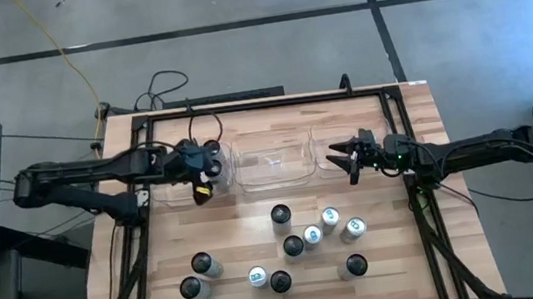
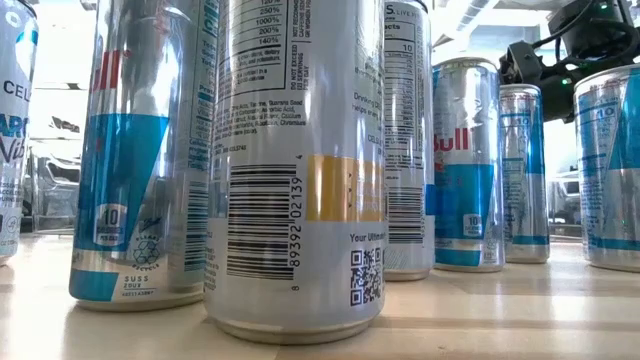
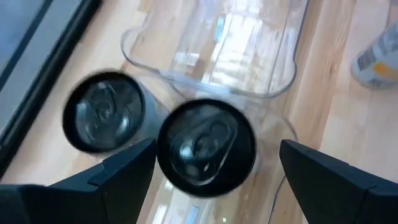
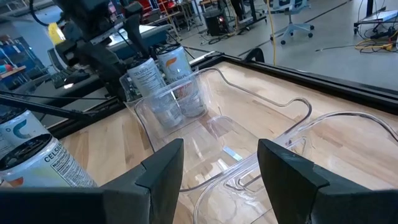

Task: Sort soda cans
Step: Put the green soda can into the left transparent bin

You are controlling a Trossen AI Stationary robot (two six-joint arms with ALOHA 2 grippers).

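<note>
Two dark-topped soda cans (image 3: 205, 146) (image 3: 102, 112) stand upright in the clear left bin (image 1: 187, 158). My left gripper (image 3: 217, 152) hangs open above them, one finger on either side of the nearer can's top, clear of it. Over the clear right bin (image 1: 332, 152) my right gripper (image 4: 214, 165) is open with nothing between its fingers. Several more soda cans stand upright on the wooden table near its front edge, some with dark tops (image 1: 280, 213) and some with light tops (image 1: 330, 218).
A third clear bin (image 1: 273, 159) sits between the other two, with no cans in it. A black frame (image 1: 271, 102) runs round the table's far edge and sides. In the low view the cans (image 2: 295, 160) fill the foreground.
</note>
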